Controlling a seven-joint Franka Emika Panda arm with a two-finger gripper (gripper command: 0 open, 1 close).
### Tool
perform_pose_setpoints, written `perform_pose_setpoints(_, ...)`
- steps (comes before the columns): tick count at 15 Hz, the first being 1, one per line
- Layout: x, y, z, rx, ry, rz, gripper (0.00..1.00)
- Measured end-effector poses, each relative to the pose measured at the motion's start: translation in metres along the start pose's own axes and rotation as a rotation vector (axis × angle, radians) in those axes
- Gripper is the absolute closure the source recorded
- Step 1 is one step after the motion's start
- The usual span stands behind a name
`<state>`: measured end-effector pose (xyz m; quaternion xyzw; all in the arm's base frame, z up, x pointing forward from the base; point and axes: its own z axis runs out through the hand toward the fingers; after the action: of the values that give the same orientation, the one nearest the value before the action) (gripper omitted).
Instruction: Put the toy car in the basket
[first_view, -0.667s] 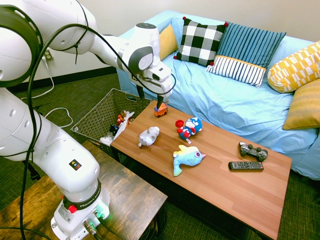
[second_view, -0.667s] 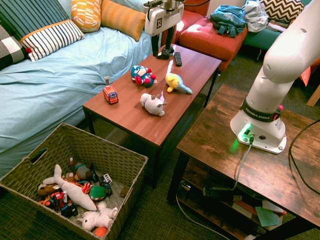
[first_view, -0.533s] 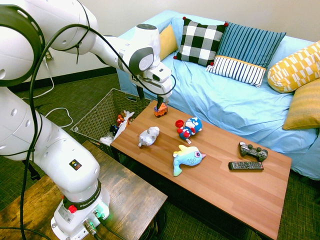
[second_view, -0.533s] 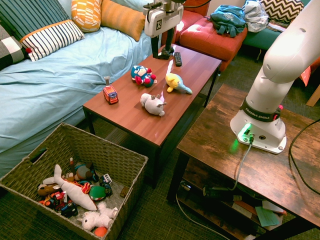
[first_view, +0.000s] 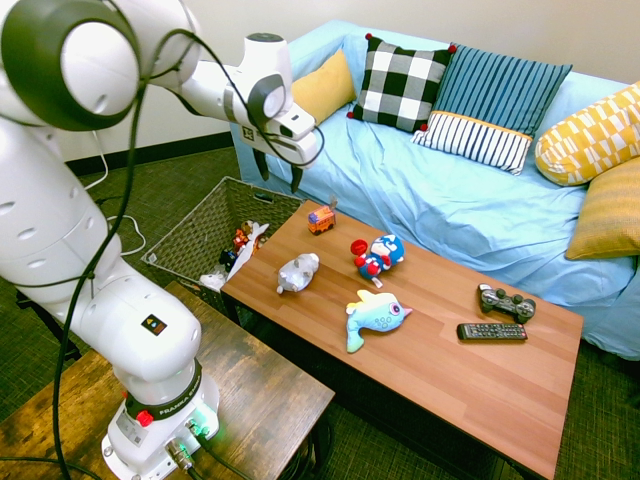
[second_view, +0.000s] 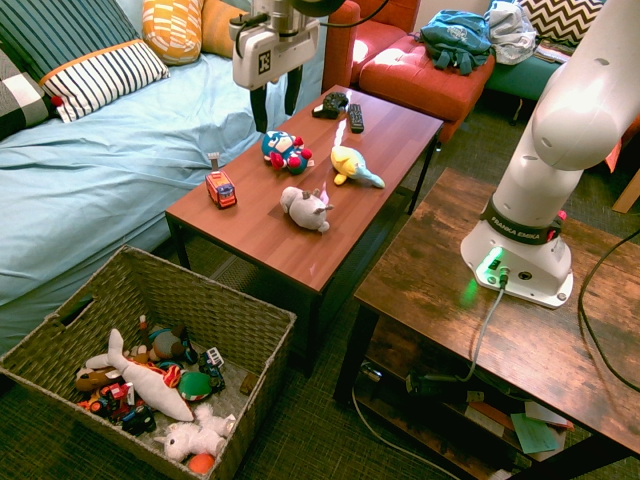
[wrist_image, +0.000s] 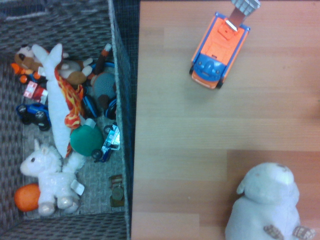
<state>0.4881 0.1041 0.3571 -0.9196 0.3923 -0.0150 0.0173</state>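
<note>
Room bright, esp. 1st ext. view; 2nd ext. a bit darker w/ glare patches on red seat (second_view: 400, 75) & far end of table (second_view: 385, 125). Wrist view soft, slightly blurry, hazy. Both ext. pics fairly sharp.

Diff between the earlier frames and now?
The claw moved sideways toward the basket end of the table; in the second exterior view it no longer covers the game controller. It is open, and nothing was taken hold of or let go. Unchanged: the toy car on the table, the plush toys beside it, and the basket with its toys.
</note>
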Motion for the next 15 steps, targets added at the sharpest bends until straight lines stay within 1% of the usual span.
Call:
perform_pose_setpoints(1, 0.025, -0.003, 0.022, -0.013, -0.029, 0.035, 0.00)
perform_pose_setpoints(3, 0.058, -0.019, 0.066, -0.017, -0.080, 0.063, 0.00)
perform_pose_setpoints(6, 0.070, -0.073, 0.129, -0.016, -0.129, 0.049, 0.00)
perform_pose_setpoints(8, 0.083, -0.096, 0.177, -0.051, -0.141, 0.063, 0.00)
perform_pose_setpoints(10, 0.099, -0.113, 0.213, -0.076, -0.132, 0.073, 0.00)
perform_pose_setpoints(11, 0.105, -0.119, 0.229, -0.086, -0.120, 0.074, 1.00)
perform_pose_setpoints(13, 0.112, -0.127, 0.248, -0.106, -0.085, 0.073, 1.00)
perform_pose_setpoints(15, 0.114, -0.133, 0.252, -0.108, -0.066, 0.068, 1.00)
